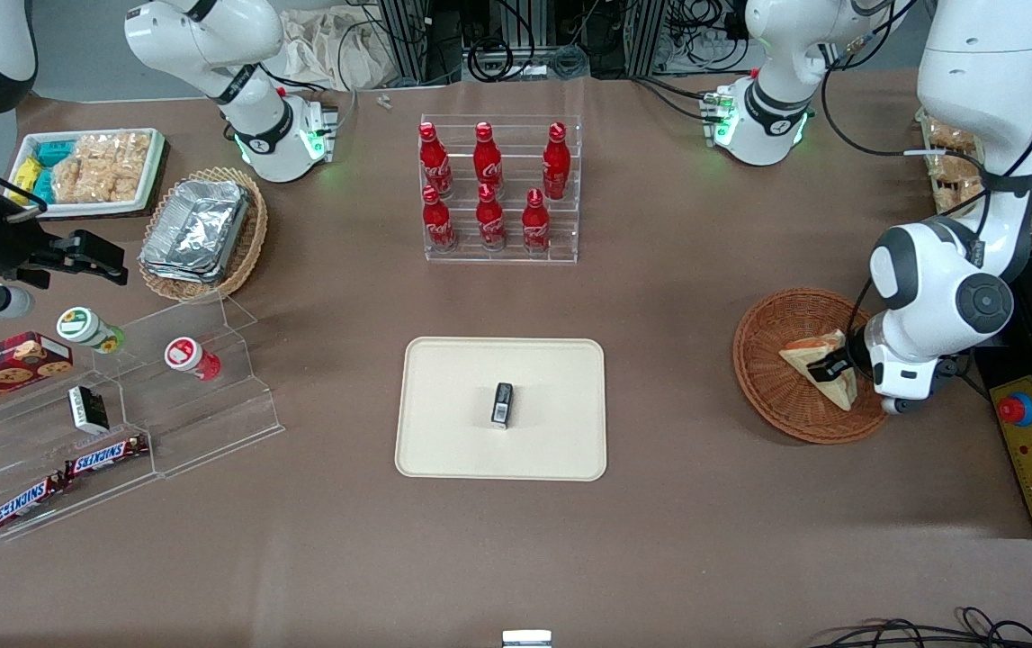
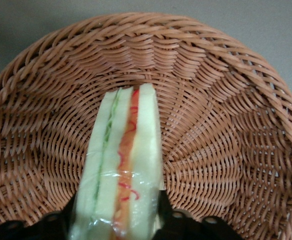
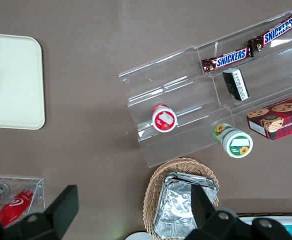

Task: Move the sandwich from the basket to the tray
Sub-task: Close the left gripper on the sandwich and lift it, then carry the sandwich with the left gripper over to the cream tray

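The sandwich [image 1: 817,355], a pale bread wedge with red-orange filling, is in the round reddish-brown wicker basket [image 1: 776,387] toward the working arm's end of the table. My left gripper [image 1: 833,369] is down in the basket, shut on the sandwich. In the left wrist view the wrapped sandwich [image 2: 123,165] stands on edge between the dark fingers [image 2: 172,222], with the gripper [image 2: 117,227] around its wide end and the basket weave [image 2: 226,125] all round it. The cream tray [image 1: 453,405] lies at the table's middle and also shows in the right wrist view [image 3: 11,80].
A small black packet [image 1: 502,403] lies on the tray. A clear rack of red bottles [image 1: 498,189] stands farther from the camera than the tray. A control box with a red button [image 1: 1024,423] sits beside the basket. A clear stepped shelf with snacks [image 1: 120,396] is toward the parked arm's end.
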Controlling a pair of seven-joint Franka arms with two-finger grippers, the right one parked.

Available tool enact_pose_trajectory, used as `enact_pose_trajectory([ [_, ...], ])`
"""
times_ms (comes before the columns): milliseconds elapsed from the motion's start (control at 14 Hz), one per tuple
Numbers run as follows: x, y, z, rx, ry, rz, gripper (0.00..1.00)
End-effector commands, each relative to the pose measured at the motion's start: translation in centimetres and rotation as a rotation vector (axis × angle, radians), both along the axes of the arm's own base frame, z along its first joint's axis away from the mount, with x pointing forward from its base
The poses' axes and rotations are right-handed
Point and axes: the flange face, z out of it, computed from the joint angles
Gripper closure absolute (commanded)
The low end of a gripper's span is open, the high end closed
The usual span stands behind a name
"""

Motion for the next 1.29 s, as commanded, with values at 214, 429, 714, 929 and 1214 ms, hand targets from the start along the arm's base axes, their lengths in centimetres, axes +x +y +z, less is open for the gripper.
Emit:
enact_pose_trajectory([
  [214, 0.6, -2.3, 12.4, -0.031, -0.012, -0.061, 1.0],
  [429, 2.4, -8.9, 19.9, -0.061, 0.049, -0.224, 1.0],
  [714, 1.0, -19.2, 22.7, -0.118, 0.036, -0.662, 1.0],
  [929, -0.4, -27.7, 19.2, -0.142, 0.054, -0.729, 1.0],
  [1214, 2.3, -38.5, 9.4, -0.132, 0.042, -0.802, 1.0],
])
